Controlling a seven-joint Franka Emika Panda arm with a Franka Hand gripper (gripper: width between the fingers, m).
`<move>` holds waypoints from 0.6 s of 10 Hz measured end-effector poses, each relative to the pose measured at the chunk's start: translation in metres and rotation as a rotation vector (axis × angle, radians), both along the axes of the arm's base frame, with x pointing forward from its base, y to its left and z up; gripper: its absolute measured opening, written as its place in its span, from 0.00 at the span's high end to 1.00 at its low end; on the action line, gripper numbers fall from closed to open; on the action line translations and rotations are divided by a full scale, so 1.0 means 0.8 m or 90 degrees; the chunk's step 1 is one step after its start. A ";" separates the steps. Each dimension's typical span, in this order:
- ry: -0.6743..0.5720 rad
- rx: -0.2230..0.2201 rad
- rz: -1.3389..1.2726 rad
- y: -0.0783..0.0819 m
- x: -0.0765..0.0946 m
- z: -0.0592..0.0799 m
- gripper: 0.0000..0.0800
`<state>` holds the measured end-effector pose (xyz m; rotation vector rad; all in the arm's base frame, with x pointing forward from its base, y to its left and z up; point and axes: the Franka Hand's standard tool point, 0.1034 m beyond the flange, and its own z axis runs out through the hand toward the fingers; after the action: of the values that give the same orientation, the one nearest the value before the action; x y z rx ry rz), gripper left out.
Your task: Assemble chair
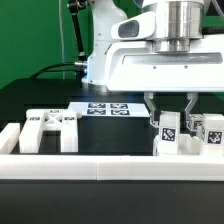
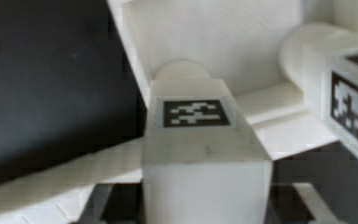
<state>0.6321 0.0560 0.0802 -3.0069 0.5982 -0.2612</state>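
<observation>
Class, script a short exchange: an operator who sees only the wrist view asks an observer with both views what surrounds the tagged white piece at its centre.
Operator: Is anything gripping this piece?
Observer: Yes, the pincer is shut on the tagged piece, with one finger on each side.
Operator: Are there other parts further off?
Observer: A slotted white panel lies toward the exterior view's left, well apart from the pincer.
</observation>
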 end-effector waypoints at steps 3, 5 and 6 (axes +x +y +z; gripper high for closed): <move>0.007 0.043 -0.233 -0.001 -0.001 -0.001 0.64; 0.010 0.063 -0.354 -0.001 -0.002 -0.001 0.64; 0.013 0.082 -0.442 -0.002 -0.001 -0.001 0.64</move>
<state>0.6310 0.0548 0.0795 -2.5685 1.5730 -0.2083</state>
